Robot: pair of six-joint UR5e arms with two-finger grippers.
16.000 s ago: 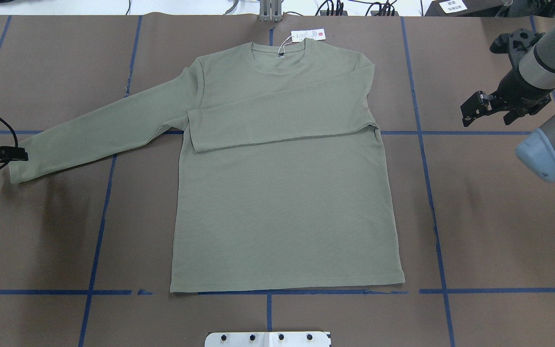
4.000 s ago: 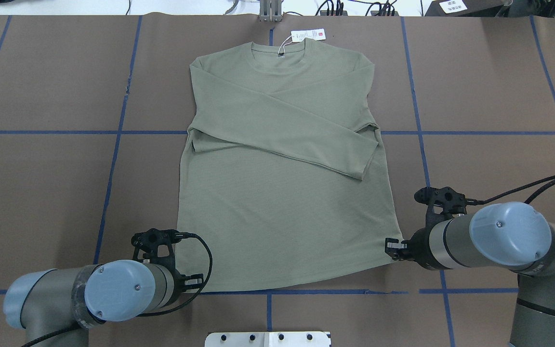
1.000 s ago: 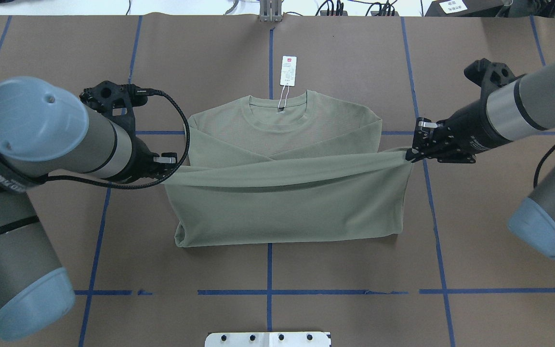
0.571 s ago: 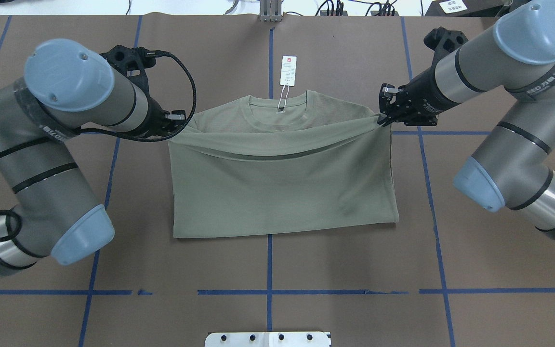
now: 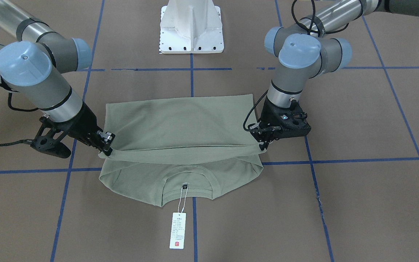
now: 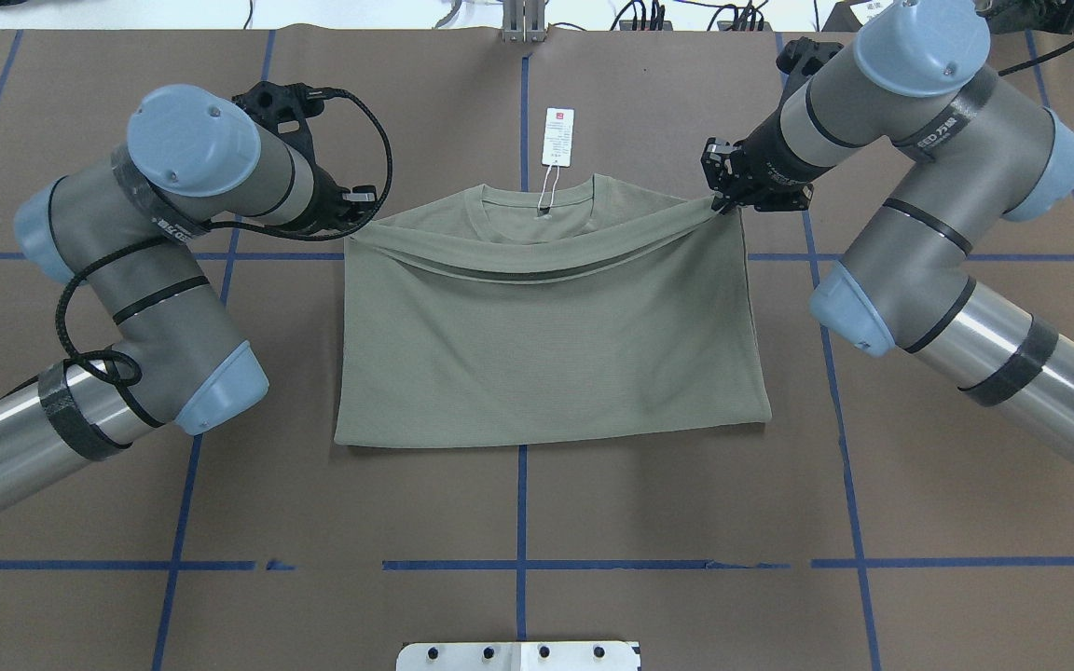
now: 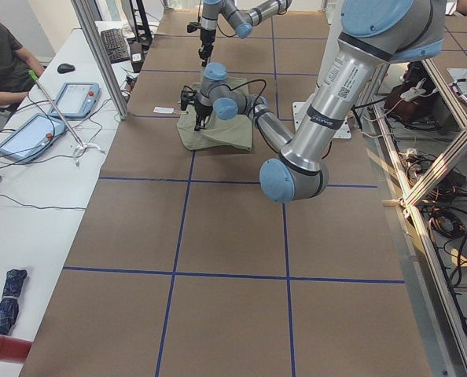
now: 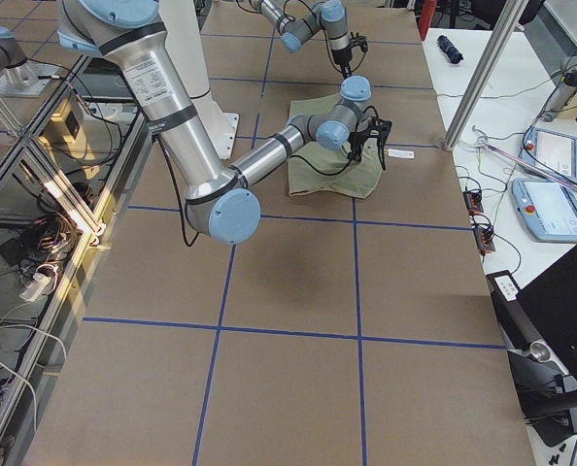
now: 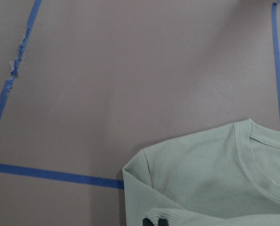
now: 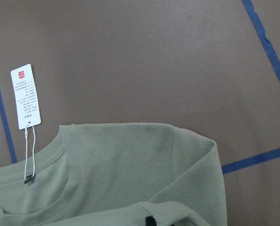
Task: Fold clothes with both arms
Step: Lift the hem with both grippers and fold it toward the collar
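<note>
At the left side of the table point(image 6: 919, 485), the left pincer point(image 6: 353, 214) was seen pressed together on one corner of the hem point(image 6: 546, 284) of the sage-green shirt point(image 6: 546, 363), that corner being held just above the left shoulder of the garment. The shirt was laid in the middle of the table, somewhat toward the far edge, with its lower half doubled over the upper half and the crease turned toward the robot's edge. Between the two arms the hem was hung in a shallow sag across the chest, so that the collar point(image 6: 537, 212) and a strip of the shoulders were left uncovered; the white hang tag point(image 6: 557, 136) was stretched out beyond the collar toward the far edge. At the right side, the right pincer point(image 6: 722, 200) was likewise closed on the other hem corner, just over the right shoulder. The step in hand was judged to be the bottom-to-top fold, nearly completed but not yet set down. For the next move, both corners would need to be lowered together onto the shoulder line, level with each other and pulled gently apart so that the sag is taken out, before the fingers are spread and the arms are lifted clear.
</note>
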